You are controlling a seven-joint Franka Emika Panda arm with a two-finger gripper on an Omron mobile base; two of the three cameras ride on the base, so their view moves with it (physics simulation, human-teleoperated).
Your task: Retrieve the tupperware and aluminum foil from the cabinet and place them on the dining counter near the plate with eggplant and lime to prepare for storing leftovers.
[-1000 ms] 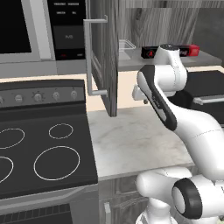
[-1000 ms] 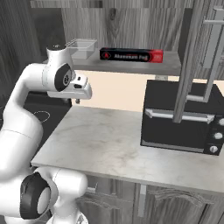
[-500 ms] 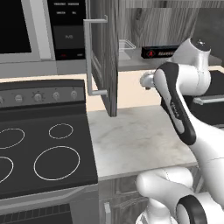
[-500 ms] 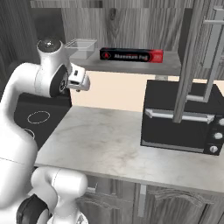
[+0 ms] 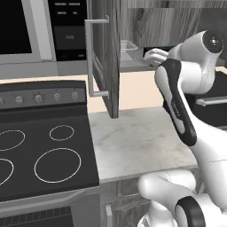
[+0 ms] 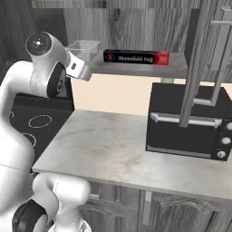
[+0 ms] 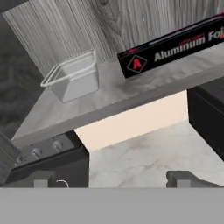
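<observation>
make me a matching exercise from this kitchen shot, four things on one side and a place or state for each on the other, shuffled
Things:
1. tupperware
2. aluminum foil
3. gripper
4. toaster oven

Places or states:
A. standing on the marbled counter under the shelf
B. open, holding nothing
C. at the shelf's left end in the right base view, translucent and empty
D. lying lengthwise on the shelf, black box with one red end

Pairs: 1-C, 2-D, 3-B, 4-A

One tupperware [image 7: 75, 76], one foil box [image 7: 173, 47]

I see a black stove [image 5: 40, 155] beside a marbled counter [image 6: 113, 149], a black toaster oven [image 6: 188, 129] on it, cream wall [image 7: 87, 26] behind.
</observation>
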